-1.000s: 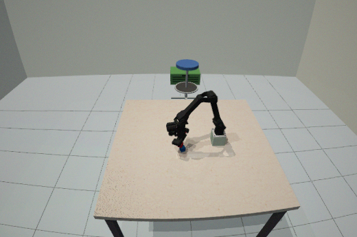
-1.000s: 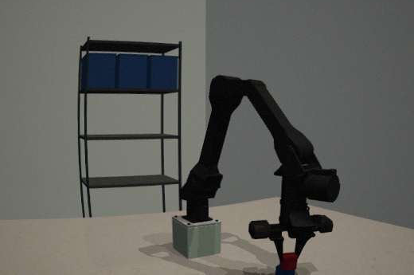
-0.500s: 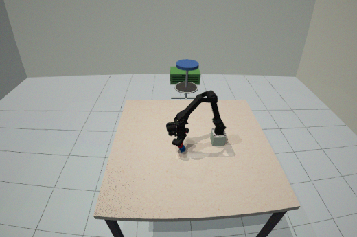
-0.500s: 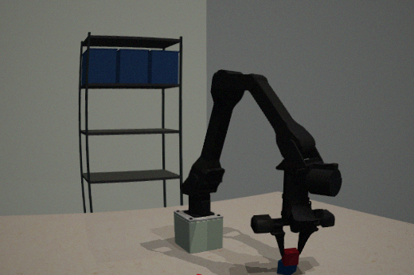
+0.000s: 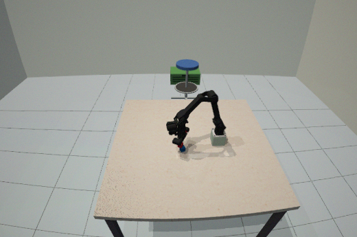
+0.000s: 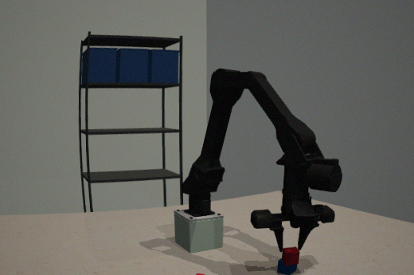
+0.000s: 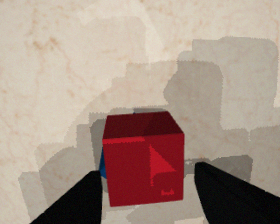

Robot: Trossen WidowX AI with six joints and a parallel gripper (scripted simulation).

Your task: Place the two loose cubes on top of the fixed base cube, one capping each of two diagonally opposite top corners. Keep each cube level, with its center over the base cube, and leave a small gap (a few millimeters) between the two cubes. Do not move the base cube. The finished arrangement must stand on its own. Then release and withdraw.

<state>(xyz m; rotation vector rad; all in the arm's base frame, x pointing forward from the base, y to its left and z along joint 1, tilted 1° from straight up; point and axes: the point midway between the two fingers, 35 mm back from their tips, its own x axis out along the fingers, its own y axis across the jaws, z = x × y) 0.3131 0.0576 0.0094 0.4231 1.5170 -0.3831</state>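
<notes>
A red cube (image 6: pixel 290 255) (image 7: pixel 144 159) rests on the blue base cube (image 5: pixel 182 148) (image 6: pixel 287 268), set off toward one corner. In the wrist view only a sliver of the base cube (image 7: pixel 102 168) shows at the red cube's left. My gripper (image 5: pixel 179 142) (image 6: pixel 290 245) (image 7: pixel 148 176) is open. Its fingers straddle the red cube with a visible gap on each side, and the tips are near the cube's top. A small red piece (image 6: pixel 200 273), perhaps the second loose cube, peeks in at the bottom edge of the exterior view.
The arm's pale green pedestal (image 5: pixel 218 138) (image 6: pixel 198 235) stands on the table (image 5: pixel 154 189) right of the cubes. A stool (image 5: pixel 187 65) and green crate (image 5: pixel 178 77) stand behind the table. A metal shelf (image 6: pixel 131 131) with blue boxes stands far back.
</notes>
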